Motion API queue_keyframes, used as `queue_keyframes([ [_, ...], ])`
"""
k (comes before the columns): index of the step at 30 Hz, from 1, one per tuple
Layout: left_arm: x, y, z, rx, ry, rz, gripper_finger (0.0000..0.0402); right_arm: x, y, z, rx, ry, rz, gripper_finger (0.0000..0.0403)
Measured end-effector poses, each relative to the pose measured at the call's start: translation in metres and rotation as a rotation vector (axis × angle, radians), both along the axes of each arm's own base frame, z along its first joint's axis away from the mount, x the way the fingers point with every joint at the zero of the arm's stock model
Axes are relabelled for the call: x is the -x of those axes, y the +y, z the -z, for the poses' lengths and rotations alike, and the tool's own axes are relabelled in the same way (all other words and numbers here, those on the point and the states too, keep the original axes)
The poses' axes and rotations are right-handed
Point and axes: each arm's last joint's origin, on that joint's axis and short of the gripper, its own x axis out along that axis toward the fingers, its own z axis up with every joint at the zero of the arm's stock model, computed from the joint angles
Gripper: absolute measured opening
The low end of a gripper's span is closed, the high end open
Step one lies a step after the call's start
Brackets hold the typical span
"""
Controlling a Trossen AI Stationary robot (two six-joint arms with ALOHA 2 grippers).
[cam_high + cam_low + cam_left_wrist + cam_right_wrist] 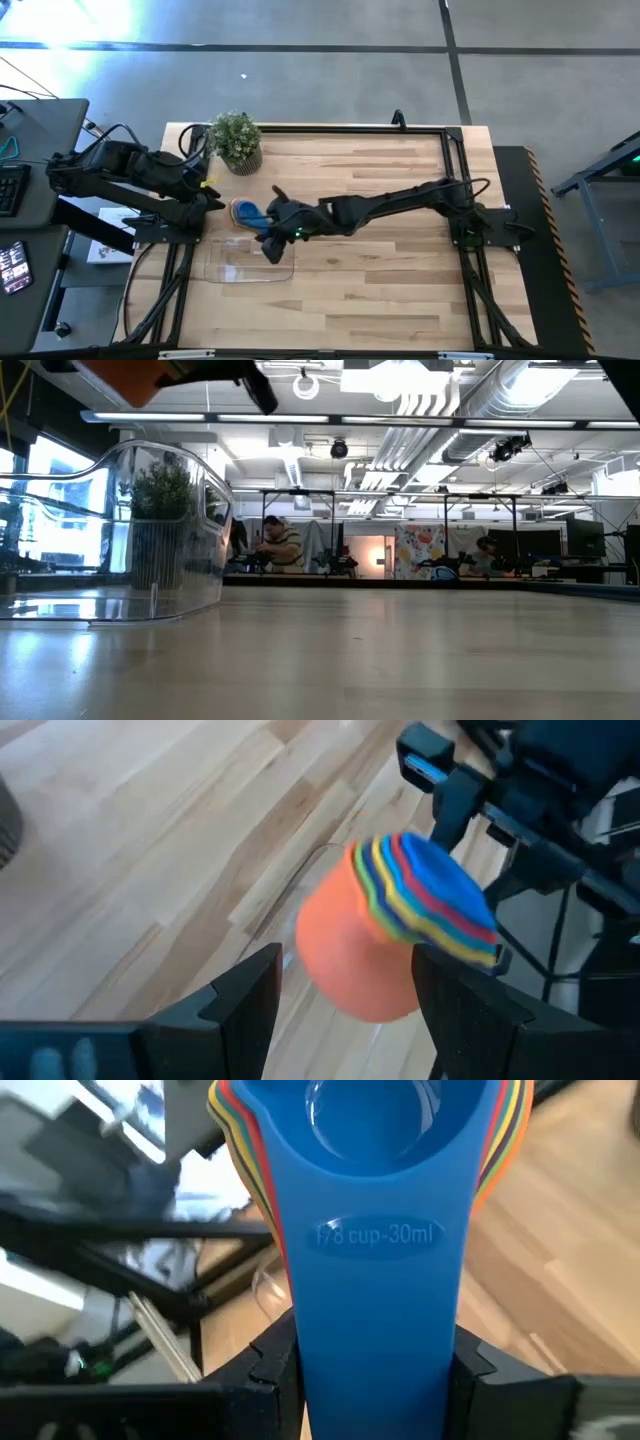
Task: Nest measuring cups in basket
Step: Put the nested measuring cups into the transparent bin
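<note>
Gripping the nested measuring cups (375, 1230) by their handles in my right gripper (375, 1380) above the basket (250, 265), left gripper (345, 1005) part open nearby, I risk the stack slipping apart if I tilt

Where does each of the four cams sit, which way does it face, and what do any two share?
High: overhead, straight down on table; both arms, plant, basket.
Low: table height, level across into room; basket, orange cup bottom at the top edge.
Left wrist: on left arm, past its open fingers toward the cup stack.
Right wrist: on right arm, along the blue handle in the right claw.
Shared: both wrist views and the high view see the nested stack held by the right claw.
</note>
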Motion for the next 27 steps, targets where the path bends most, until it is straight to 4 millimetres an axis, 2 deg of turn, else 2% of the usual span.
queue_keyframes([
  [7,0.005,0.001,0.003,-0.014,0.037,-0.007,0.0216,-0.018,0.005,0.029,-0.004,0.099,-0.065,0.0122],
  [17,0.006,0.002,0.002,-0.030,0.029,-0.022,0.0216,-0.028,0.008,0.070,-0.030,0.193,-0.126,0.0122],
  [22,0.006,0.002,0.002,-0.030,0.029,-0.023,0.0216,-0.028,0.007,0.073,0.003,0.204,-0.138,0.0122],
  [27,0.006,0.002,0.002,-0.036,0.028,-0.028,0.0216,-0.030,-0.002,0.074,0.016,0.206,-0.148,0.0122],
])
